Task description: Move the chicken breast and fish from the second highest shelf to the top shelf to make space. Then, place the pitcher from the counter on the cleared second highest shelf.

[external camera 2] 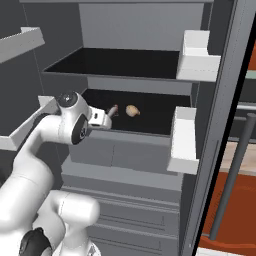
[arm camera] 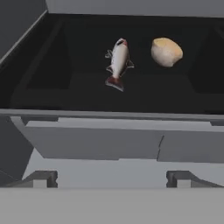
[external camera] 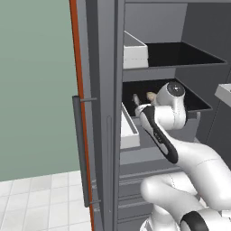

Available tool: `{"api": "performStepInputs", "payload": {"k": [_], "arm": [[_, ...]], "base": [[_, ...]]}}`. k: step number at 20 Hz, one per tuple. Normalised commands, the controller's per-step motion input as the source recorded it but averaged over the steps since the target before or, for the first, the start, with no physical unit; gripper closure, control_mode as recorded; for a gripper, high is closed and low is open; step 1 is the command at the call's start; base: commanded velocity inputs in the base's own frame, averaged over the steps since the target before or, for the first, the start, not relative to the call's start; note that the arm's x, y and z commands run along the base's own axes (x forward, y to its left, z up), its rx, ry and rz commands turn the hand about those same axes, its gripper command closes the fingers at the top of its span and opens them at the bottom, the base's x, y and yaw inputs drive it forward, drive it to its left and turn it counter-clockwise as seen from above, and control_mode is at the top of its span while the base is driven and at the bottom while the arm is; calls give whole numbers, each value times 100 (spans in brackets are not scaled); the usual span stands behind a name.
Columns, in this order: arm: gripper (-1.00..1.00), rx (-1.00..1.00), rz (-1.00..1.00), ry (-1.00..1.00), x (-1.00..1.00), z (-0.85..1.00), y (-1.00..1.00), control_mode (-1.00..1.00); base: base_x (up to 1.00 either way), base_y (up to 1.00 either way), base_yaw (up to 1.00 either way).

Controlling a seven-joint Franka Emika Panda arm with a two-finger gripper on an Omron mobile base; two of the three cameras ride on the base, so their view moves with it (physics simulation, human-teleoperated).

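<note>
Open fridge ahead, grey inside, its door swung wide with white bins along it. 2 black shelves face us: the top shelf (external camera 2: 125, 62) sits bare, and the second highest shelf (external camera 2: 150, 120) below it carries both foods. So nothing looks moved yet, by my reading; 2 lifts are left, then the pitcher job after that.

White arm next: it rises from the base, bends at the elbow, and pushes its wrist forward level with the lower shelf, stopping just outside the grey front edge.

Now the claw (arm camera: 111, 178), fingers spread wide, gripping nothing, pointed into the shelf with both foods beyond its tips.

Smaller things: the fish (arm camera: 118, 63) lies lengthwise on the shelf floor, tail toward the hand, roughly centred ahead of the claw. Just beside it, not touching, rests the chicken breast (arm camera: 166, 51), a pale rounded lump set slightly deeper in.
</note>
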Motion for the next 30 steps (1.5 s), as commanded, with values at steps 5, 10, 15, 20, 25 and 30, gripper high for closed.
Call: {"api": "performStepInputs", "payload": {"k": [5,10,15,20,25,30], "arm": [[-100,4,0,0,63,0,0,-100],[-100,5,0,1,73,0,0,-100],[-100,2,0,0,57,0,-1,-100],[-100,0,0,0,36,-9,-4,-100],[-100,0,0,0,34,-19,-2,-100],[-100,0,0,0,40,-21,0,-100]], "base": [[0,0,0],[0,0,0],[0,0,0],[0,0,0],[0,0,0],[0,0,0]]}}
